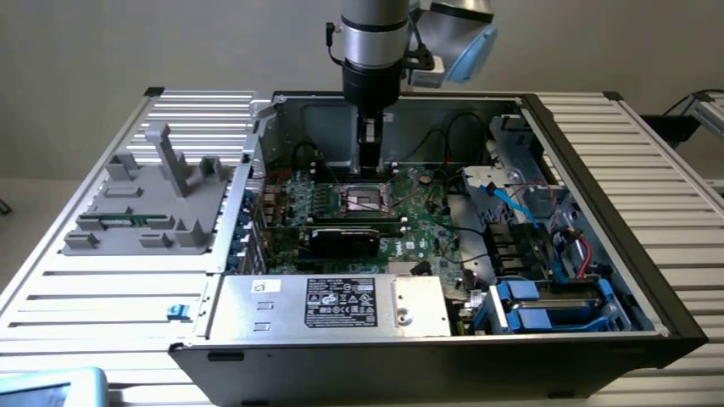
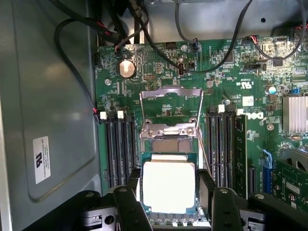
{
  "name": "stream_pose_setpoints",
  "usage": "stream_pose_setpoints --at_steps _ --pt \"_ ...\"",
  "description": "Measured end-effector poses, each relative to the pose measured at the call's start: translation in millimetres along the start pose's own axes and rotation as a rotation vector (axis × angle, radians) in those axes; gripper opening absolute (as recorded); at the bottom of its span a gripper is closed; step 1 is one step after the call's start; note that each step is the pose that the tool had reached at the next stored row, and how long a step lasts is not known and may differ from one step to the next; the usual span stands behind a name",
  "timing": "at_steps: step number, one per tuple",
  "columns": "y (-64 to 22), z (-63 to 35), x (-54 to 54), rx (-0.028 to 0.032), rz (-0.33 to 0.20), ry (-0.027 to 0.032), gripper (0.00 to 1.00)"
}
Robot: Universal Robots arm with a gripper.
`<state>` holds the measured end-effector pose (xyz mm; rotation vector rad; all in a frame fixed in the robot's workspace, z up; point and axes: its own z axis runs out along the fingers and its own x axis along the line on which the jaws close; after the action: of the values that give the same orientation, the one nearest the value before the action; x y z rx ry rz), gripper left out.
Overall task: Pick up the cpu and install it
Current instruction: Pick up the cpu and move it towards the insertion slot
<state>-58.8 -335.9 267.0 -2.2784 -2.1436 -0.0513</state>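
Observation:
The cpu [image 2: 169, 185], a flat square chip with a bright silver top and a thin green rim, sits between my gripper's [image 2: 170, 180] two black fingers [image 2: 133, 185], which touch its two opposite edges. It hangs low over the near part of the socket [image 2: 168, 144]. The socket's metal load frame [image 2: 171, 108] is flipped up and open behind it. Whether the chip touches the socket I cannot tell. In the exterior view my gripper [image 1: 371, 170] reaches straight down into the open computer case, just above the socket [image 1: 368, 201].
Memory slots flank the socket, with a green stick [image 2: 239, 144] in one. Black cables [image 2: 72, 57] run along the case wall. A dark expansion card [image 1: 345, 240], the power supply [image 1: 334, 303] and blue drive bays [image 1: 543, 305] crowd the case. A grey parts holder [image 1: 147, 203] lies outside it.

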Motion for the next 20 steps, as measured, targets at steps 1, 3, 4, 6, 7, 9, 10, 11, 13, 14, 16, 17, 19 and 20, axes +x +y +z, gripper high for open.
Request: stream_pose_setpoints --at_steps 1,3,4,6,7,9,10,11,13,14,16,17,19,20 --pt "0.0 1.1 -0.1 0.0001 -0.003 0.0000 0.55" --pt "0.0 4.3 -0.1 0.0003 -0.008 0.0001 0.55" --pt "0.0 6.3 -0.2 0.0003 -0.011 0.0002 0.55" --pt "-0.1 9.9 -0.3 0.0005 -0.015 0.0001 0.55" --pt "-0.1 11.7 -0.4 0.0005 -0.017 0.0002 0.55" --pt "-0.2 15.3 -0.6 0.0007 -0.020 0.0002 0.55" --pt "-0.2 17.1 -0.7 0.0007 -0.021 0.0002 0.55" --pt "-0.2 18.9 -0.8 0.0008 -0.022 0.0002 0.55" --pt "-0.2 22.6 -1.2 0.0008 -0.025 0.0003 0.55" --pt "-0.2 24.4 -1.4 0.0008 -0.026 0.0003 0.55" --pt "-0.3 28.0 -2.0 0.0010 -0.028 0.0004 0.55" --pt "-0.3 29.8 -2.3 0.0010 -0.030 0.0004 0.55" --pt "-0.3 33.5 -3.1 0.0011 -0.032 0.0003 0.55" --pt "-0.3 35.3 -3.5 0.0011 -0.033 0.0003 0.55"
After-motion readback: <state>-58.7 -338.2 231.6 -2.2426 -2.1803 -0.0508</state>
